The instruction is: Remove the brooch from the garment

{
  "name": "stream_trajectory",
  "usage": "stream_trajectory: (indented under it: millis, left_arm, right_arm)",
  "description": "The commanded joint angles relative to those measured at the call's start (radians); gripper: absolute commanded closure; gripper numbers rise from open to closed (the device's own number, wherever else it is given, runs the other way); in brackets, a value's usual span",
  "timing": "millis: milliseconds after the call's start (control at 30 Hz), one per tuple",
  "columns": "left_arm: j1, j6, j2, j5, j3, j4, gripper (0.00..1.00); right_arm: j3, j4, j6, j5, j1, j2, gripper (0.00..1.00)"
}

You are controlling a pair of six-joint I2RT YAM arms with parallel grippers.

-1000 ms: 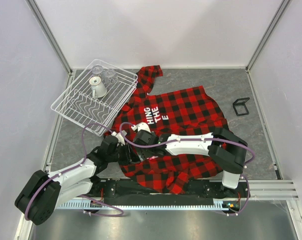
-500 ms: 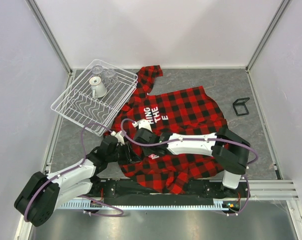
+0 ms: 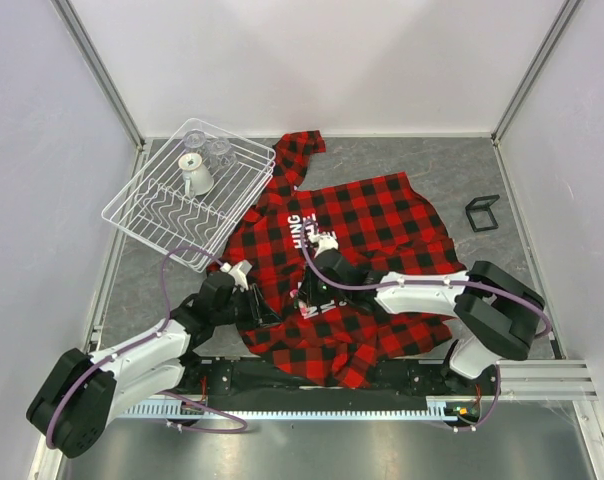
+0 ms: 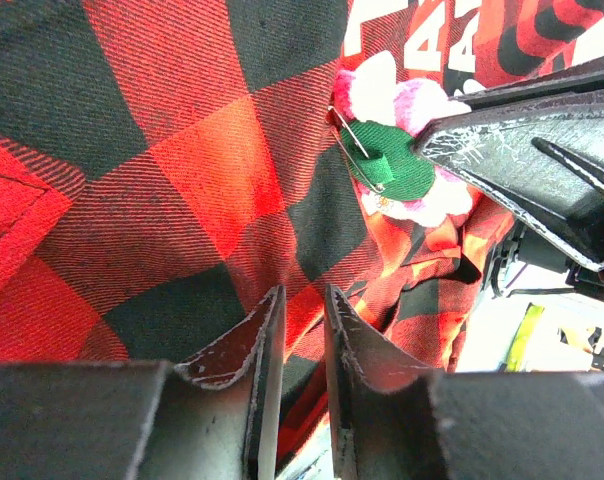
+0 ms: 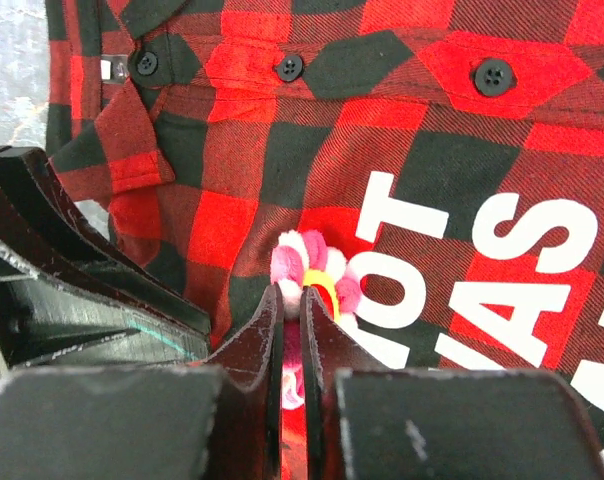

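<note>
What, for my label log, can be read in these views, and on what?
"HING": white print on the red-and-black plaid shirt, top view.
"OT", "AS": same print, right wrist view, neighbouring letters cut off.
Left wrist view: white letter fragments only, unreadable.

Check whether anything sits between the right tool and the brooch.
Nothing visible does. The right tool is closed on the pink petals of the brooch; only the garment lies behind it.

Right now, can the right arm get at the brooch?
Probably yes. The right gripper sits at the brooch, fingertips closed on its pink petals, with nothing between. The left gripper pinches the garment beside it, clear of that approach.
</note>
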Motion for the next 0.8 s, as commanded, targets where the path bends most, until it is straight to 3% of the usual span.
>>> stream_trajectory:
  millis: [0, 300, 533, 767]
  left_arm:
    - [0.001, -0.010, 0.008, 0.003, 0.013, 0.019, 0.72]
    - [0.003, -0.018, 0.028, 0.024, 0.011, 0.050, 0.72]
    - [0.001, -0.021, 0.022, 0.033, 0.024, 0.053, 0.73]
    - [0.003, -0.018, 0.014, 0.024, 0.025, 0.043, 0.73]
  right_arm:
    - [-0.125, 0.268, 0.090, -0.037, -0.012, -0.057, 0.97]
    - [-0.286, 0.556, 0.171, -0.025, -0.033, -0.132, 1.00]
    - [-0.349, 0.789, 0.242, -0.065, -0.047, -0.039, 1.00]
    - [-0.441, 0.865, 0.268, -0.048, -0.058, -0.031, 0.99]
